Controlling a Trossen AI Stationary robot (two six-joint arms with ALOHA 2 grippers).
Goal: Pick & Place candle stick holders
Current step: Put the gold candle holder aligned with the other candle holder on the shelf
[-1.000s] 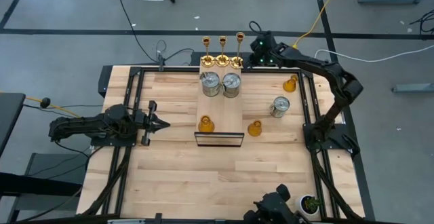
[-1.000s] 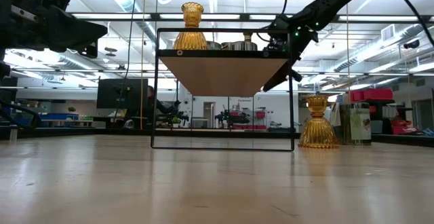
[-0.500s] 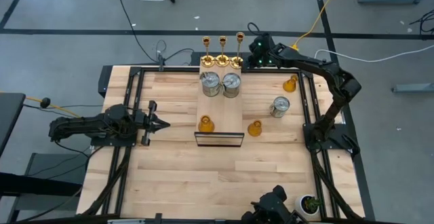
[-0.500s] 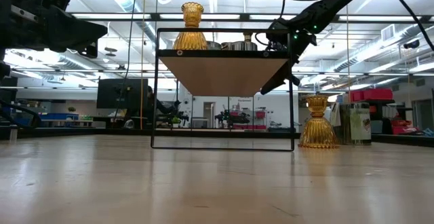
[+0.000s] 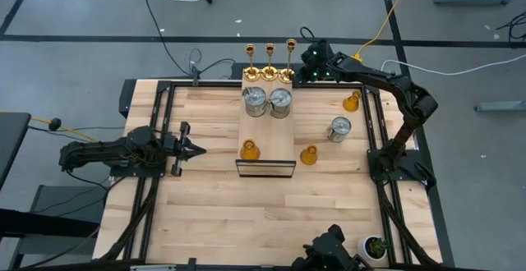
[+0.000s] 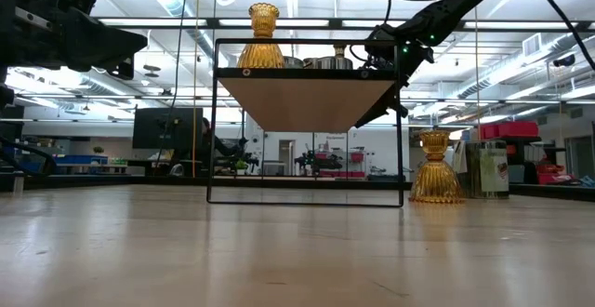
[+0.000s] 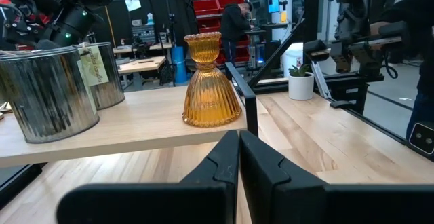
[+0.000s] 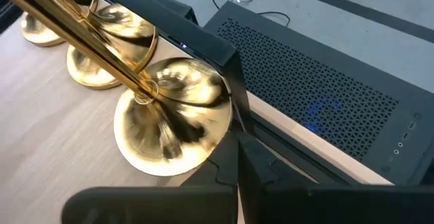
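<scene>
A raised wooden shelf stands mid-table. On it are three gold candlesticks at its far end, two silver cans and one amber holder. Another amber holder, a silver can and a third amber holder stand on the table to the right. My right gripper is shut, its tips at the base of the rightmost gold candlestick. My left gripper is shut and empty, left of the shelf. My right gripper's shut fingertips stand at the rim of the rightmost gold candlestick's round base, coming from the table's right side. I cannot tell whether they touch it. The candlestick stands upright on the shelf's far right corner.
The shelf's black frame rises from the table. Black rails edge the table. A small green potted plant sits at the near right corner. Bare wood lies in front of the shelf. A person shows in the room behind.
My right arm has moved a little toward the table's left, staying beside the rightmost gold candlestick. The candlesticks, cans and holders stand as before.
</scene>
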